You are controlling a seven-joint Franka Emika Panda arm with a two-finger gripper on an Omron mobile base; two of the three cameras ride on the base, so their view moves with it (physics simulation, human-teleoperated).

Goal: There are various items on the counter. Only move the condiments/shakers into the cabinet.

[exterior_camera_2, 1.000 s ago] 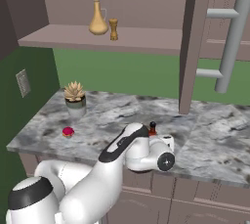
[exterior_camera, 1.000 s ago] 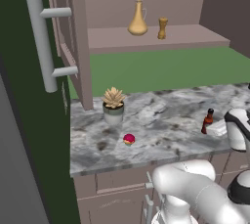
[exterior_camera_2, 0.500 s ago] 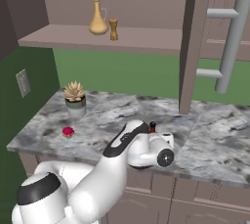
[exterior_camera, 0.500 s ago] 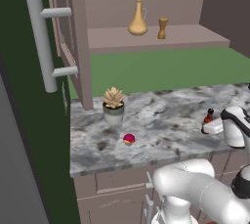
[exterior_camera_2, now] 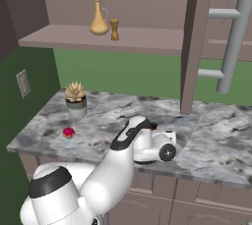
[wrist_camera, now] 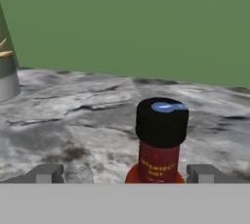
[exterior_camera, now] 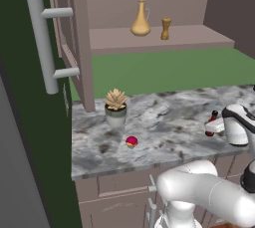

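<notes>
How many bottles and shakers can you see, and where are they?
3. The tan flask bottle and the small wooden shaker stand side by side on the cabinet shelf. The red sauce bottle stands on the counter, between the open jaws. None looks hidden.

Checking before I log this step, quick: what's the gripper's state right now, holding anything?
Gripper: open, holding nothing; its fingertips stand wide on either side of the red sauce bottle, not closed on it.

Glossy white rounded arm [exterior_camera_2: 98, 180], dark joint bands, grey fingertips [wrist_camera: 46, 173]
</notes>
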